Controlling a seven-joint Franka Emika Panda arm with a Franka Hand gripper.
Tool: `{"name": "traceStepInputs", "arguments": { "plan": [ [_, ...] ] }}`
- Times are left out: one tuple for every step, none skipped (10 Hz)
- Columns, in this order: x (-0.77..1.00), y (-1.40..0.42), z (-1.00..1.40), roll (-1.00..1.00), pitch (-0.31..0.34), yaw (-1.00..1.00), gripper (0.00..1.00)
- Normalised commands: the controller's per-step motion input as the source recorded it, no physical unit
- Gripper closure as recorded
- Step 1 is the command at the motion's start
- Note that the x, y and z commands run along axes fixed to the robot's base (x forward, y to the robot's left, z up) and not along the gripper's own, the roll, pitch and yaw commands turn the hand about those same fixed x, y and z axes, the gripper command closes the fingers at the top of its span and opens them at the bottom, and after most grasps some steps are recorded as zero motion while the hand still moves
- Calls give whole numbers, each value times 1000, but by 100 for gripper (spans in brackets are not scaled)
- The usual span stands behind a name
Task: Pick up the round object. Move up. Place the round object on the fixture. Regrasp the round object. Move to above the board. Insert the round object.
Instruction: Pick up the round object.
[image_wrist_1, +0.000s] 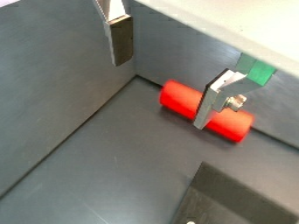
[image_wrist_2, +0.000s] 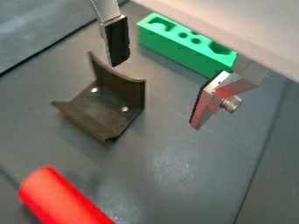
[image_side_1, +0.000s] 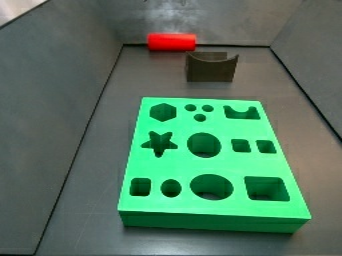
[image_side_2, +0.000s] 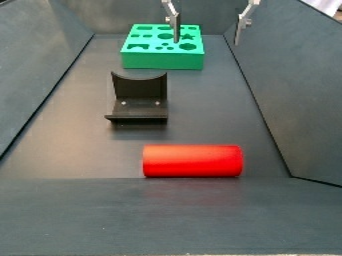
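The round object, a red cylinder, lies on its side on the dark floor near one end wall, apart from the fixture. The fixture, a dark block with a U-shaped notch, stands between the cylinder and the green board. My gripper hangs high over the floor, open, with nothing between its fingers. In the wrist views the gripper is well above the cylinder, the fixture and the board.
Grey sloping walls enclose the floor on both long sides, and a wall rises right behind the cylinder. The board's many cut-outs face up.
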Motion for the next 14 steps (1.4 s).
{"name": "traceStepInputs", "arguments": {
  "plan": [
    [0, 0, -114, 0, 0, -1000, 0],
    [211, 129, -246, 0, 0, -903, 0],
    [320, 234, -354, 0, 0, -794, 0],
    [309, 291, -377, 0, 0, -737, 0],
    [306, 294, -389, 0, 4, -743, 0],
    [329, 249, -377, 0, 0, -786, 0],
    [331, 234, -357, 0, 0, -797, 0],
    [343, 197, -297, -7, 0, -826, 0],
    [317, 157, -263, -29, 0, -854, 0],
    [311, 123, -320, -101, 0, -814, 0],
    [214, 266, -374, -190, 0, -589, 0],
    [149, 386, -437, -307, 0, -394, 0],
    [151, 440, -406, -336, -7, -326, 0],
    [180, 406, -377, -347, -29, -346, 0]
  ]
}}
